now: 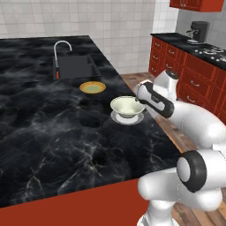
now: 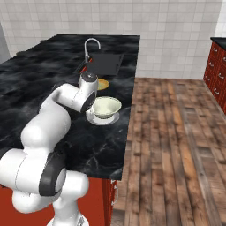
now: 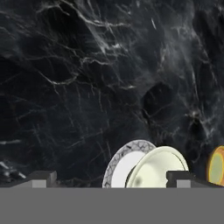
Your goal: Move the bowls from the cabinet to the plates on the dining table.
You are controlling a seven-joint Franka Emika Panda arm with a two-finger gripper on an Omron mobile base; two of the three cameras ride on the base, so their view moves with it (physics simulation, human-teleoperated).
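A cream bowl (image 1: 127, 106) (image 2: 106, 107) (image 3: 157, 169) stands upright on the pale grey plate (image 1: 127, 118) (image 2: 102, 120) (image 3: 122, 162) near the edge of the black marble dining table (image 1: 53, 132) (image 2: 39, 75). Just beyond it lies the orange-yellow plate (image 1: 92, 87) (image 2: 103, 84) (image 3: 216, 166), bare. My gripper (image 3: 111, 180) (image 1: 140, 98) hovers right beside the bowl, open, with nothing between its fingers; one fingertip (image 3: 179, 177) overlaps the bowl's rim in the hand view. A corner of the red wall cabinet (image 1: 196, 4) shows at the top right.
A black sink (image 1: 75, 66) (image 2: 106, 62) with a curved silver faucet (image 1: 62, 46) (image 2: 90, 44) is set into the table behind the plates. Red drawers (image 1: 194, 79), a coffee machine (image 1: 197, 32) and a stove (image 1: 212, 52) line the far wall. Wooden floor (image 2: 176, 145) runs beside the table.
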